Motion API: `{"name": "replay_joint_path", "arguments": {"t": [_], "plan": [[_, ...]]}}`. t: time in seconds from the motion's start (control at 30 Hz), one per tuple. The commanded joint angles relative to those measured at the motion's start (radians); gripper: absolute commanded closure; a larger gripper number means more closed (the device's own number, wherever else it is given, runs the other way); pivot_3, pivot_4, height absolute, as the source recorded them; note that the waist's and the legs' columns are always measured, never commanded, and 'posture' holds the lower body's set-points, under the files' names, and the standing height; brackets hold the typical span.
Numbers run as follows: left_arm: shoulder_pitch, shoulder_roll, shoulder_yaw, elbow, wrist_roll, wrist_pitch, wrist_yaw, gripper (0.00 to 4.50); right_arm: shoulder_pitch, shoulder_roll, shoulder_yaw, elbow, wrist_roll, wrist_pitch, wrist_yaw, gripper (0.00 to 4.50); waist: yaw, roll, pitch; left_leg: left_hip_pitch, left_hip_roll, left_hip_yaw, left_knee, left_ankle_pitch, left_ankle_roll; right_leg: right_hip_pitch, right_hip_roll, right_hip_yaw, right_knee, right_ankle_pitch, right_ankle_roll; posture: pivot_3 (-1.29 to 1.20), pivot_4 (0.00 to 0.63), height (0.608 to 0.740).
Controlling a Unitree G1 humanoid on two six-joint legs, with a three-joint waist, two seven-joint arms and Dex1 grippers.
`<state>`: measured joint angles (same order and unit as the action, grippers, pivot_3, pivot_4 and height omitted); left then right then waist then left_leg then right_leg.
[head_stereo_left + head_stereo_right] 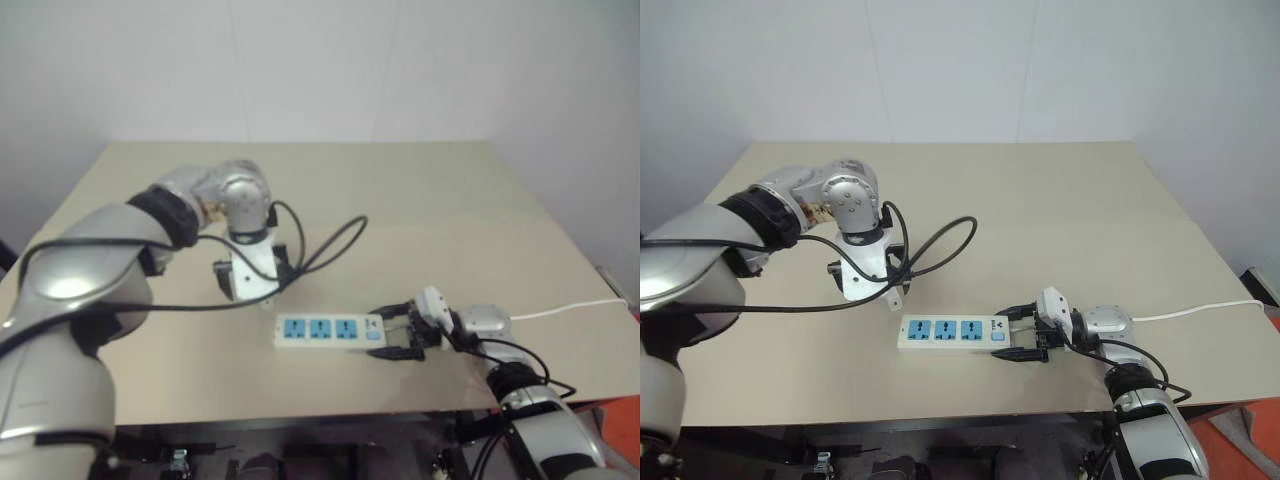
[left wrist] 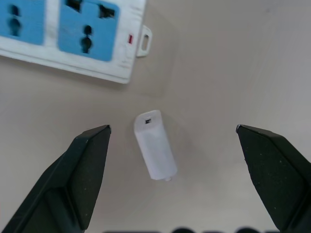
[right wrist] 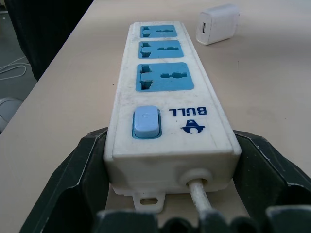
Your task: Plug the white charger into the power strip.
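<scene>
Two grippers: my left gripper [image 2: 172,179] is hanging spread over the charger [image 2: 155,144], lying beside the strip [image 1: 328,330] — light, rigid, slick; I'm judging its long flanks the hold. My right gripper [image 3: 167,194] is bracketing the strip's cord end.

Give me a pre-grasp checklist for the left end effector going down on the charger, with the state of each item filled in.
1. Left end effector open: ok, both black fingers stand wide apart.
2. Charger between the fingers: ok, it lies flat on the table, roughly centred, touching neither.
3. Charger clear of the power strip: ok, a gap of bare table shows between them.
4. Power strip steadied: ok, the right end effector brackets its cord end, one finger on each side.
5. Sockets free: ok, all three blue faces are empty.
6. Charger's prongs: cannot tell, hidden from these views.
</scene>
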<state>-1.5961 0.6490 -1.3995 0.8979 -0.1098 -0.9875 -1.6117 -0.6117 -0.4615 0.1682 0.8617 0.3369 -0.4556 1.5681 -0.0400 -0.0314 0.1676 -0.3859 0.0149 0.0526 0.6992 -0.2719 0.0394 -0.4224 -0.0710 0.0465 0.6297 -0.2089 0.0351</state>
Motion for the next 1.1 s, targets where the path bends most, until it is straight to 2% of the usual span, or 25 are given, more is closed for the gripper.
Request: {"name": "replay_joint_path", "arguments": {"t": [0.03,0.23,0.4,0.67,0.83,1.1], "plan": [[0.014,-0.024,0.040,0.041,0.051,0.011,-0.003,0.00,0.041,0.000,0.028,0.021,-0.069,0.006,0.043,1.09,0.001,0.000,0.000,0.000,0.000,0.000,0.000,0.000,0.000,0.000,0.000,0.000,0.000,0.000,0.000,0.00,0.150,0.740],[0.054,-0.079,0.092,0.092,0.140,0.032,-0.003,0.00,0.043,-0.001,0.023,0.020,-0.080,0.007,0.026,1.09,0.001,0.000,0.000,0.000,0.000,-0.001,0.000,0.000,0.000,0.000,0.000,0.000,0.000,0.000,0.000,0.00,0.150,0.740],[0.090,-0.126,0.192,0.136,0.294,0.004,0.029,0.00,0.047,0.001,0.017,0.016,-0.082,0.012,0.016,1.09,0.002,0.000,0.000,0.000,0.000,-0.001,0.000,0.000,0.000,0.000,0.000,0.000,0.000,0.000,0.000,0.00,0.150,0.740],[0.147,-0.188,0.322,0.197,0.441,0.044,0.043,0.00,0.053,0.002,0.016,0.018,-0.101,0.000,-0.005,1.09,0.001,0.000,0.000,0.000,0.000,-0.003,0.000,0.000,0.000,0.000,0.000,0.000,0.000,0.000,0.000,0.00,0.150,0.740],[0.165,-0.208,0.357,0.215,0.553,0.048,0.120,0.00,0.050,0.006,0.014,0.018,-0.108,0.003,-0.018,1.09,0.000,0.000,0.000,0.000,0.000,-0.004,0.000,0.000,0.000,0.001,0.000,0.000,0.000,0.000,0.000,0.00,0.150,0.740],[0.188,-0.234,0.418,0.226,0.629,0.076,0.121,0.00,0.048,0.006,0.014,0.027,-0.125,-0.004,-0.033,1.09,-0.002,-0.001,-0.001,0.001,0.000,-0.004,0.000,0.000,0.000,0.001,0.000,0.000,0.001,0.000,0.000,0.00,0.150,0.740]]}}
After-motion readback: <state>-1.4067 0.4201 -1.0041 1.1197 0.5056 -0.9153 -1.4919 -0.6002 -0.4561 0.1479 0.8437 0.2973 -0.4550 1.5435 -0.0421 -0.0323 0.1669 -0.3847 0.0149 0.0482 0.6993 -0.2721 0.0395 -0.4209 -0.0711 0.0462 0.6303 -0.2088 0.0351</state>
